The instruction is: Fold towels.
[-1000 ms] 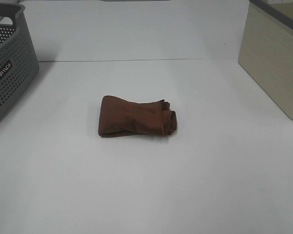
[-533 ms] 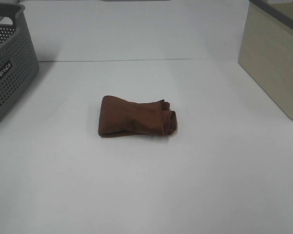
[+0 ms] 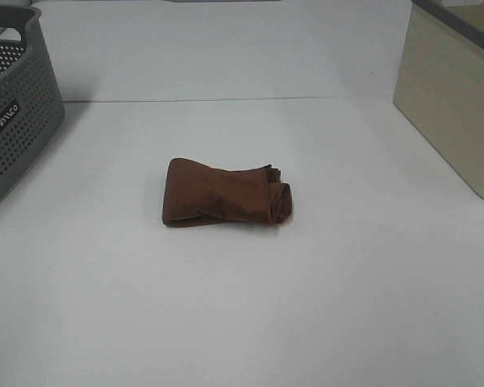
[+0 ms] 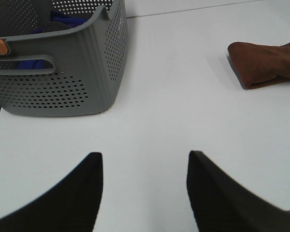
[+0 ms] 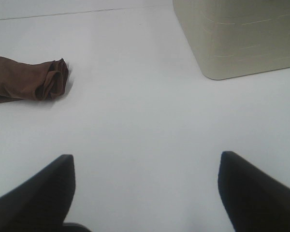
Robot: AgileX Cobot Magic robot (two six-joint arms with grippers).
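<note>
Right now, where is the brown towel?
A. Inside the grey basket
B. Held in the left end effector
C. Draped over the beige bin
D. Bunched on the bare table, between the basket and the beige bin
D: the brown towel lies bunched on the table, apart from the grey basket and the beige bin.

Left gripper [image 4: 144, 191] jaws apart and empty, dark fingers [image 4: 67, 198] hovering above the table, right gripper [image 5: 146, 193] spread wider, also empty, fingertips [image 5: 246, 193] off the surface, neither arm showing in the exterior high view, nothing touched by either.
</note>
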